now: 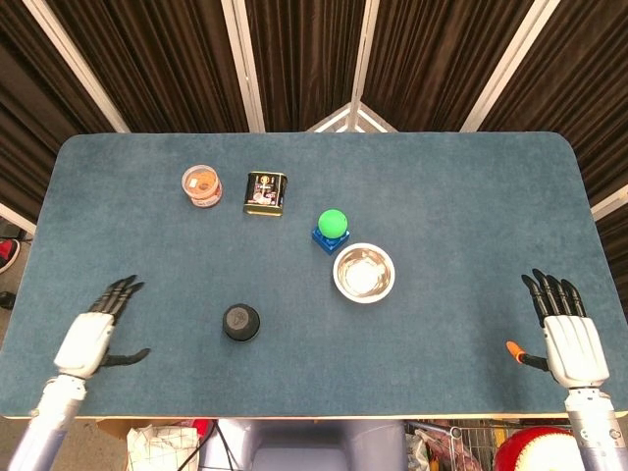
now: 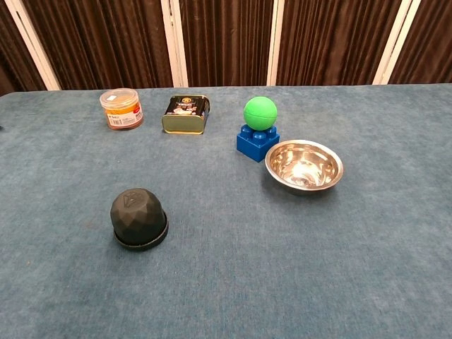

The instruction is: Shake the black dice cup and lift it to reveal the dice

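The black dice cup [image 1: 240, 322] stands mouth down on the blue table, a faceted dome on its round base [image 2: 139, 218]. No dice show; the cup covers whatever lies under it. My left hand [image 1: 90, 340] hovers over the table's front left part, well left of the cup, fingers spread and empty. Over the front right part my right hand [image 1: 567, 340] is spread flat, also empty. Neither hand shows in the chest view.
Behind the cup stand an orange-lidded jar [image 1: 201, 185] and a dark tin [image 1: 265, 192]. A green ball [image 1: 333, 222] sits on a blue brick [image 2: 257, 143], with a steel bowl [image 1: 364, 273] beside it. The table's front edge [image 1: 294, 413] runs nearer to me than both hands.
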